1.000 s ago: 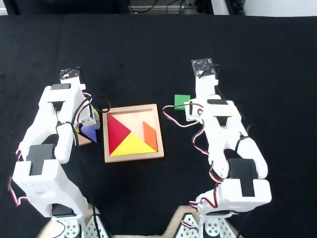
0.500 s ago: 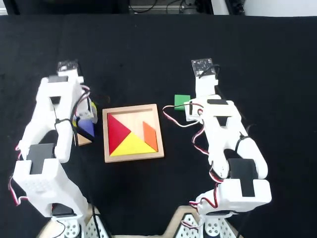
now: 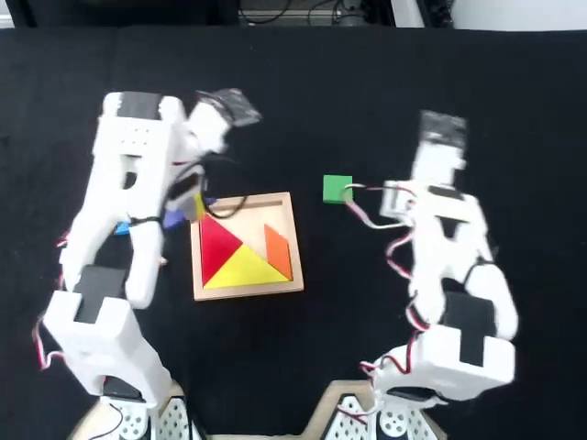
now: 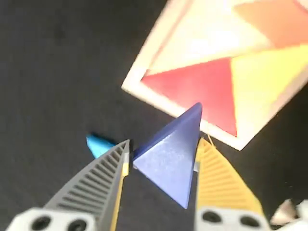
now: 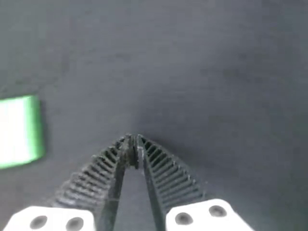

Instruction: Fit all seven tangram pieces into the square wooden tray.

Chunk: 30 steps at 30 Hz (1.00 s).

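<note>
The square wooden tray (image 3: 246, 291) lies at the table's middle and holds a red triangle (image 3: 216, 246), a yellow triangle (image 3: 248, 268) and an orange piece (image 3: 278, 252). My left gripper (image 4: 163, 149) is shut on a dark blue triangle (image 4: 168, 163), held above the table just outside a corner of the tray (image 4: 134, 84). In the high view that blue triangle (image 3: 176, 218) hangs at the tray's upper left corner. A green square (image 3: 337, 189) lies to the right of the tray. My right gripper (image 5: 133, 144) is shut with nothing in it, above bare cloth beside the green square (image 5: 19, 132).
A small light blue piece (image 3: 122, 227) lies on the black cloth left of the tray, under the left arm; the left wrist view has it (image 4: 98, 144) beside the grey finger. The right arm (image 3: 445, 238) stands right of the green square.
The left arm has lifted the dark blue triangle and carried it toward the tray's upper left corner. The right arm has swung right, away from the green square.
</note>
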### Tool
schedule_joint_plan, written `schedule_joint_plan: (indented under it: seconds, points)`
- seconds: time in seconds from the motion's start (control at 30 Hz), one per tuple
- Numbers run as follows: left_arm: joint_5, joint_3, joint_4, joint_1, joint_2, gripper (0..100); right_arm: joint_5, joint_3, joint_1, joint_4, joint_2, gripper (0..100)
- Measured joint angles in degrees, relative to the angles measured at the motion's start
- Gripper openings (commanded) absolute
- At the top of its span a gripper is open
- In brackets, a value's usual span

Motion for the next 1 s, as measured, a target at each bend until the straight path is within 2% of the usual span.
schedule_joint_plan:
  seconds: [0.13, 0.3, 0.43, 0.57, 0.77, 0.93, 1.0]
  points:
    - [-5.6, 0.0, -4.5, 6.6, 0.0, 12, -5.7, 0.0, 5.9, -0.9, 0.0, 1.1]
    - [-12.5, 0.0, -7.3, 15.0, 0.0, 12, -7.2, 0.0, 7.7, -2.3, 0.0, 1.1]
    - [-18.6, -0.1, -9.0, 16.9, 2.0, 12, -7.2, 0.0, 7.7, -2.3, 0.0, 1.1]
    - [-22.9, -0.1, -13.9, 16.9, 7.8, 12, -7.2, 0.0, 7.7, -3.3, 0.0, 1.1]
    - [-23.9, -5.9, -16.3, 16.9, 16.8, 12, -7.2, 0.0, 7.7, -4.0, 0.0, 1.1]
    - [-20.4, -11.3, -16.3, 16.9, 21.5, 24, -7.2, 0.0, 7.7, -4.0, 0.0, 1.1]
    - [-18.0, -12.9, -16.2, 16.9, 22.4, 24, -7.2, 0.0, 7.7, -4.0, 0.0, 1.1]
